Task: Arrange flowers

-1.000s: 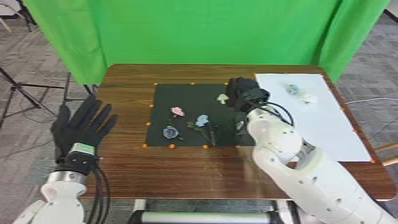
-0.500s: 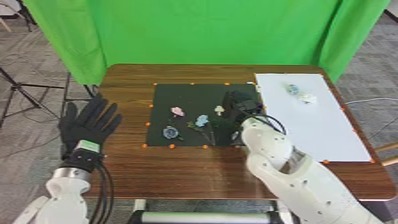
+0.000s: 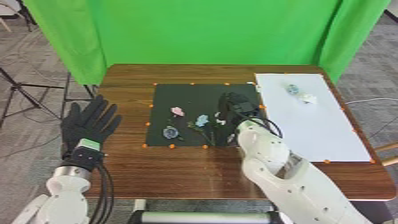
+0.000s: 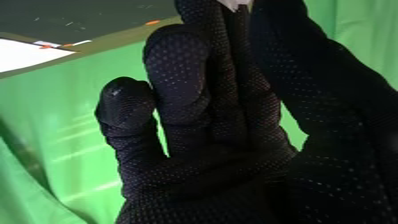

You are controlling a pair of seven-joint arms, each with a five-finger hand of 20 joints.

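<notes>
Right robot hand drawn closer and leftward, pinching white flower; left robot hand fingers splayed.

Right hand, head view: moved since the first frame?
Yes. The right hand has shifted toward the robot and slightly left, away from the far edge of the black mat.

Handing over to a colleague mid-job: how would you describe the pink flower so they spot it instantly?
On the brown table, find the dark mat. The pink flower lies on the mat's left half. It is the only pink bloom, farther from the robot than the light-blue flower and grey-blue flower.
</notes>
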